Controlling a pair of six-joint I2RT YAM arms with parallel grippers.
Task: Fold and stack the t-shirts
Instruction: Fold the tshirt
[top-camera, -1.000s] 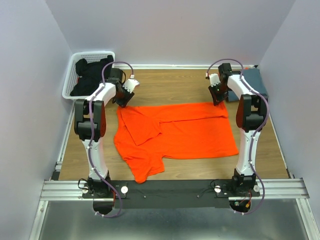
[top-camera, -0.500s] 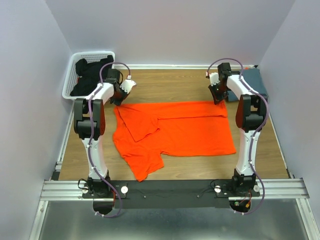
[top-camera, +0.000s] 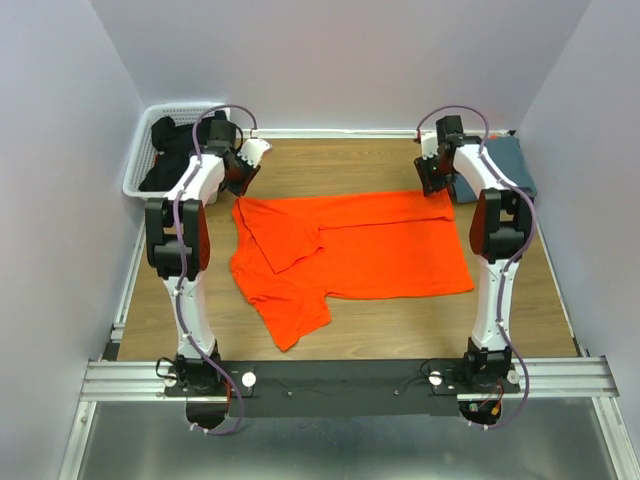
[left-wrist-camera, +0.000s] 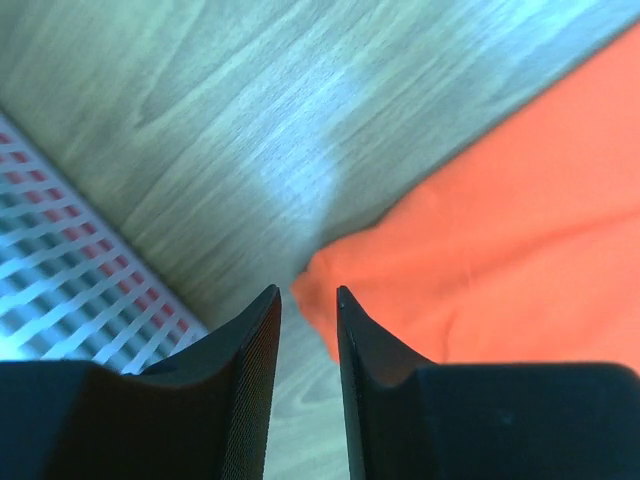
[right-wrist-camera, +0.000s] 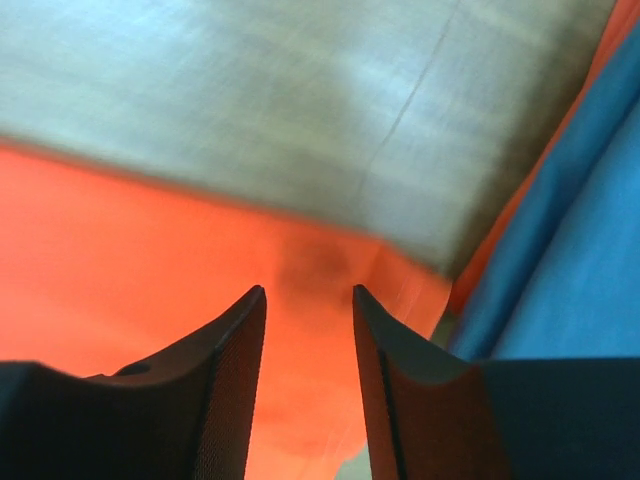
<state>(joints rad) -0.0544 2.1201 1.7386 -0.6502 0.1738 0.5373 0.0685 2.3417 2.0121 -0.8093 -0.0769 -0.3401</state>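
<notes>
The bright orange t-shirt lies flat mid-table, its left sleeve folded inward and a lower flap pointing toward the near edge. My left gripper hovers just beyond the shirt's far left corner. In the left wrist view that gripper is open, with bare wood in the gap and the orange corner just ahead. My right gripper hangs over the far right corner. In the right wrist view it is open above the orange cloth. The slate blue-grey t-shirt sits folded at the back right.
A white slatted basket holding dark cloth stands at the back left, close to my left gripper; its grid shows in the left wrist view. The blue-grey cloth lies right beside my right gripper. Walls enclose the table.
The shirt's far edge has been drawn farther back. Both grippers moved toward the back wall and the right one's jaws widened, letting go of the far right corner.
</notes>
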